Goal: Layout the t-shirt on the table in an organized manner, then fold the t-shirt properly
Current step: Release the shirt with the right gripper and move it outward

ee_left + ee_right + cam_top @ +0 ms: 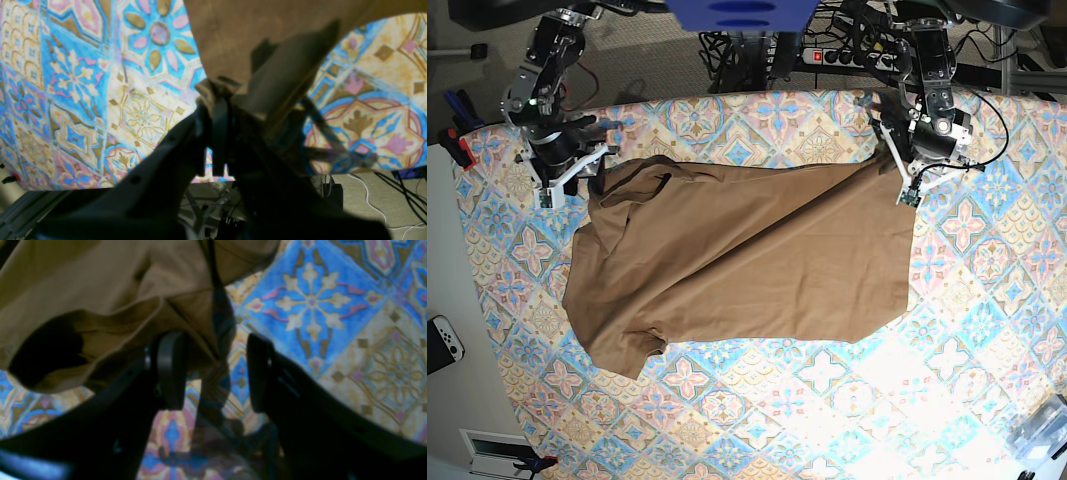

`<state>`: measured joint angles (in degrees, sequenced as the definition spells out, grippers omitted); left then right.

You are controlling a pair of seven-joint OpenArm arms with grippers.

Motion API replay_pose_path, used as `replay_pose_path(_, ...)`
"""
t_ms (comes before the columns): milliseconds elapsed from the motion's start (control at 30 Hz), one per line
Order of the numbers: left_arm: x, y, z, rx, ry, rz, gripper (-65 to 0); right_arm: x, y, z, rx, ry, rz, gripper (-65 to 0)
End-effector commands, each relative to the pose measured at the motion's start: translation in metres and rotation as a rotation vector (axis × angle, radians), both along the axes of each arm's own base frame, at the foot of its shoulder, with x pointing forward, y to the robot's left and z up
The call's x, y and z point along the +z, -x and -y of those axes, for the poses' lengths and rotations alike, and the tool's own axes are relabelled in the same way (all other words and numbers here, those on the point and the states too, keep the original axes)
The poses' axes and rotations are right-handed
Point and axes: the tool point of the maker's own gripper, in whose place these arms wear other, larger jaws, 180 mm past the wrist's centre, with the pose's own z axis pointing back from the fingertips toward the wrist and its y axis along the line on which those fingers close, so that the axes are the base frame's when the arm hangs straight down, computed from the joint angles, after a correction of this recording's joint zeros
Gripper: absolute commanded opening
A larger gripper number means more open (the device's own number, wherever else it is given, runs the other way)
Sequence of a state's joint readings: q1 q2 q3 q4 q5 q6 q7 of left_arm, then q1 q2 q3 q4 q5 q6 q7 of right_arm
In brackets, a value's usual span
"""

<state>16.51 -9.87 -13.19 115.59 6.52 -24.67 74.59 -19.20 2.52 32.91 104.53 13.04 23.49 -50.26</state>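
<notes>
The tan-brown t-shirt (747, 260) lies spread across the middle of the patterned table (757, 420), neckline and sleeves toward the left. At the shirt's far right corner, my left gripper (902, 180) is shut on its hem. The left wrist view shows the cloth edge (250, 33) pinched in the gripper (217, 96) well above the table (76, 83). My right gripper (577, 178) is at the shirt's far left corner. In the right wrist view it (213, 371) stands open; a sleeve and shirt edge (100, 283) lie on the table (317, 306) beside the left finger (170, 370).
A black and white controller (442, 340) lies on the white surface left of the table. A power strip (837, 55) and cables lie on the floor behind the table. A clear plastic object (1042, 430) sits at the near right corner.
</notes>
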Motion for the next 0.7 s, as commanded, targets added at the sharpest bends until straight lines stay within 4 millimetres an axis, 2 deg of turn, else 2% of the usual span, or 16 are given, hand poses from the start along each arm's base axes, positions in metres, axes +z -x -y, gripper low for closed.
replay_pose_path(0,0.007,-0.005,-0.003,0.001,-0.014,0.027,-65.0,0.010,-0.004,0.002,0.008,0.010,0.040,-37.6)
replay_pose_path(67,0.007,-0.005,-0.003,0.001,-0.014,0.027,-65.0,0.005,0.006,0.001,0.010,0.011,0.019,-37.6)
replay_pose_path(167,0.007,-0.005,-0.003,0.001,-0.014,0.027,-65.0,0.014,0.004,-0.002,0.023,0.021,0.043,-37.6)
replay_pose_path(267,0.007,-0.005,-0.003,0.001,-0.014,0.027,-65.0,0.020,0.002,-0.015,0.016,-0.042,0.078,-37.6)
replay_pose_path(400,0.006,-0.005,-0.002,0.001,-0.010,0.026,-65.0,0.039,-0.008,-0.030,0.083,-0.092,0.193,-37.7)
replay_pose_path(467,0.006,-0.004,-0.002,0.001,-0.010,0.024,-65.0,0.046,-0.013,-0.031,0.080,-0.101,0.239,-38.6)
replay_pose_path(667,0.006,-0.004,-0.002,0.001,-0.013,0.024,-65.0,0.049,-0.015,-0.030,0.074,-0.103,0.261,-38.9)
